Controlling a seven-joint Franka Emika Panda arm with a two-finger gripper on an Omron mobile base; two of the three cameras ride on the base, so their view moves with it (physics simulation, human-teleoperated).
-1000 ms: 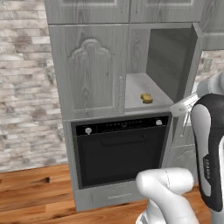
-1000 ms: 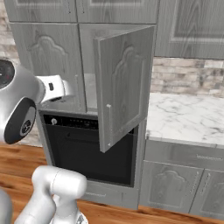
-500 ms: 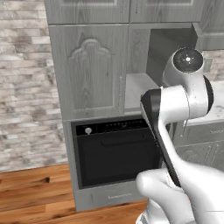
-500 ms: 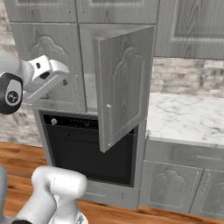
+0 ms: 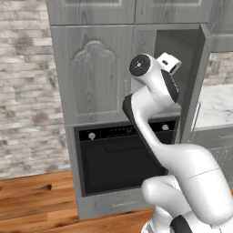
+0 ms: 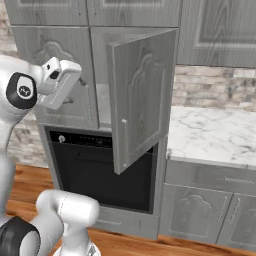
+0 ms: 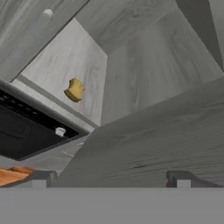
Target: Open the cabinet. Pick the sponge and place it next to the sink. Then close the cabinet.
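Note:
The cabinet (image 5: 95, 77) has its left door shut and its right door (image 6: 145, 95) swung wide open. On the shelf inside lies the sponge (image 7: 75, 89), a small mustard-yellow block, on its own. My gripper (image 7: 109, 178) is open, its two fingertips (image 7: 41, 177) set far apart with nothing between them. It hangs in front of the opening, well short of the sponge. My hand (image 6: 61, 82) is raised at cabinet height, beside the open door. In the left base view the arm (image 5: 152, 91) covers the shelf. The sink is out of view.
A black built-in oven (image 5: 123, 154) sits directly under the cabinet. A marble counter (image 6: 215, 130) runs to the right over low grey cabinets (image 6: 200, 210). The open door's edge (image 5: 200, 82) juts out on the right. A brick wall (image 5: 25, 91) stands to the left.
The arm has swung up from the right side and across in front of the cabinet opening. The hand has risen to shelf height, and in the left base view the arm now covers the sponge.

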